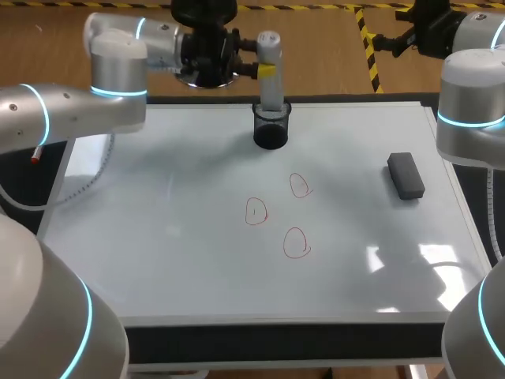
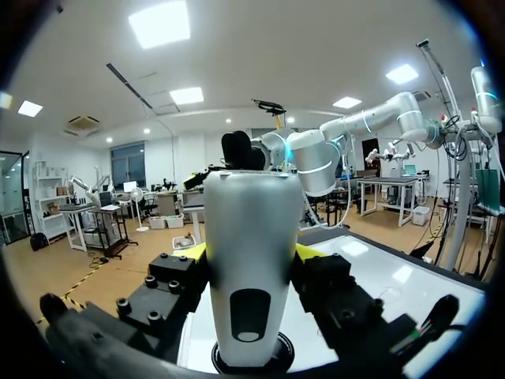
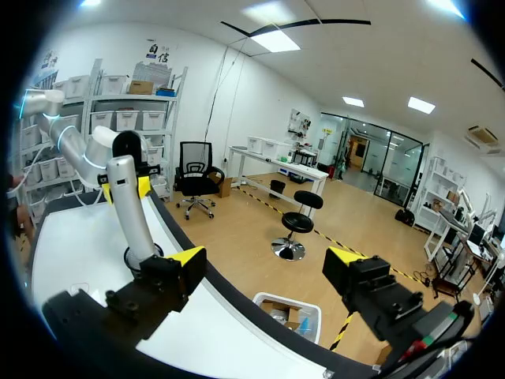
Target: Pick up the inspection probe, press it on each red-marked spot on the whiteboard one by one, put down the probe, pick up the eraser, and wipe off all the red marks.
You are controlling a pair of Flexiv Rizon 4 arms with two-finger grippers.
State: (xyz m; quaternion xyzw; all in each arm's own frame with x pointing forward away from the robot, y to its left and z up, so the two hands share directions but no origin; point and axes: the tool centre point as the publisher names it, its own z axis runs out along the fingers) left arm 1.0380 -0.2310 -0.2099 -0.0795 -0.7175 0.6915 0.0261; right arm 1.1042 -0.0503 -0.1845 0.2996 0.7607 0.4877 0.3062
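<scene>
The silver inspection probe stands upright in a black cup at the whiteboard's far edge. My left gripper is shut on the probe's upper part; in the left wrist view the probe fills the gap between the yellow-tipped fingers, with the cup under it. Three red rings are drawn mid-board. The dark grey eraser lies at the right. My right gripper hangs open and empty beyond the board's far right corner, with the probe off to its side.
The whiteboard covers nearly the whole table, with a black border along its front edge. My right arm's elbow rises over the board's right rim, near the eraser.
</scene>
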